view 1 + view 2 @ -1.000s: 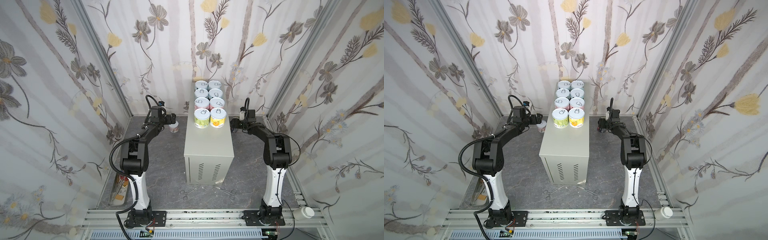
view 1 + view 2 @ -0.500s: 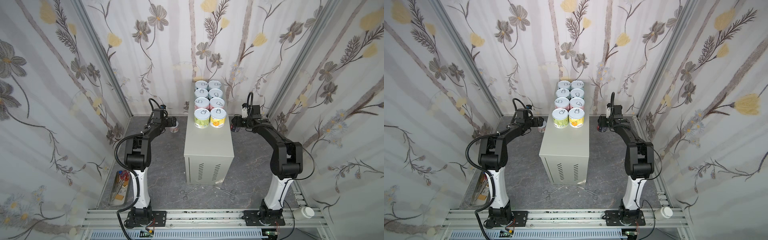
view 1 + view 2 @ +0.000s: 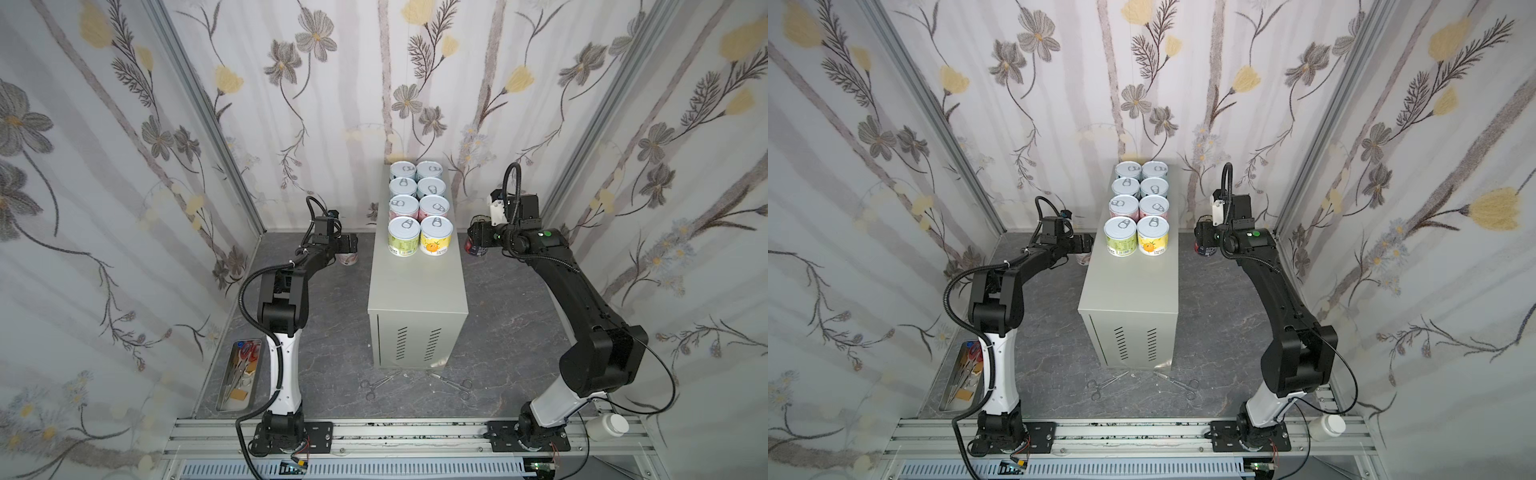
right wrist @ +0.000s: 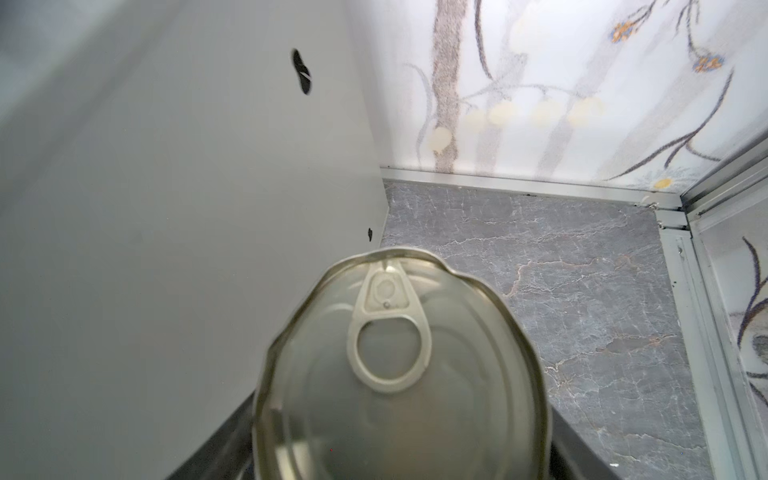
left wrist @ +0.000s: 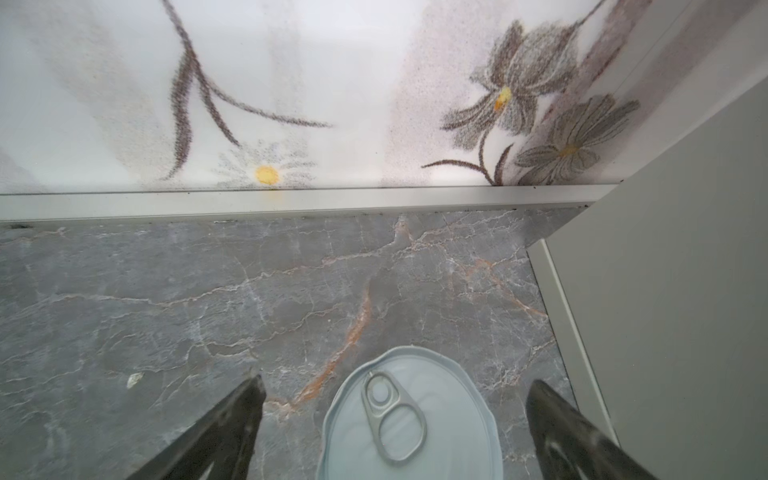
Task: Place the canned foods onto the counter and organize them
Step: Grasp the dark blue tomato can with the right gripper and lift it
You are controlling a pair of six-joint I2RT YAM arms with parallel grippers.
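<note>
In both top views, a grey counter stands on a dark marbled floor, with eight short cans on its far end in two columns of four. Two black arms flank it. In a top view the left gripper hangs over a ninth short can, the pink can, standing on the floor just left of the counter. In a top view the right gripper holds one dark-blue can beside the counter's right side. Two pairs of scissors lie on the floor before the counter; one tool tray lies at the left, one white bottle at the right. In the left wrist view, the two fingers stand wide apart either side of the can's silver lid, not touching it. In the right wrist view, the jaws are clamped on the blue can, its lid filling the lower frame next to the counter wall.
</note>
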